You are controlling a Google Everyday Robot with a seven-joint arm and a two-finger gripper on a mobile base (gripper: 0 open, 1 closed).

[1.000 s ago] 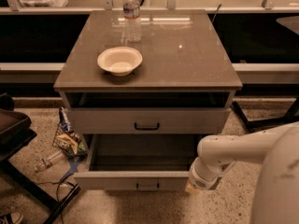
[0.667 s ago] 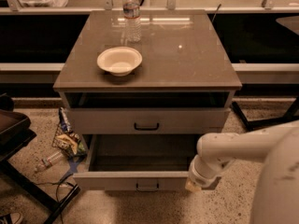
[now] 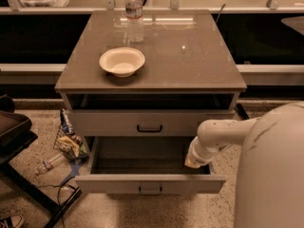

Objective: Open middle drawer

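The middle drawer (image 3: 150,184) is pulled far out of the grey cabinet. Its inside shows dark and empty, and its grey front carries a small black bar handle (image 3: 150,190). The drawer above it (image 3: 149,123) is shut, with its own black handle. Any drawer below the open one is hidden. My gripper (image 3: 191,161) is at the end of the white arm, over the right inner side of the open drawer and apart from the handle. My arm's fingers show as a small tan tip beyond its wrist.
A white bowl (image 3: 122,61) and a clear water bottle (image 3: 134,14) stand on the cabinet top (image 3: 190,56). Snack bags in a wire rack (image 3: 70,141) and a fallen bottle (image 3: 47,165) lie on the floor at left. A dark chair (image 3: 14,137) stands further left. My white body (image 3: 270,175) fills the lower right.
My arm's end has moved toward the cabinet and a little left, from over the drawer's front right corner to over its inside. The drawer stays open as before.
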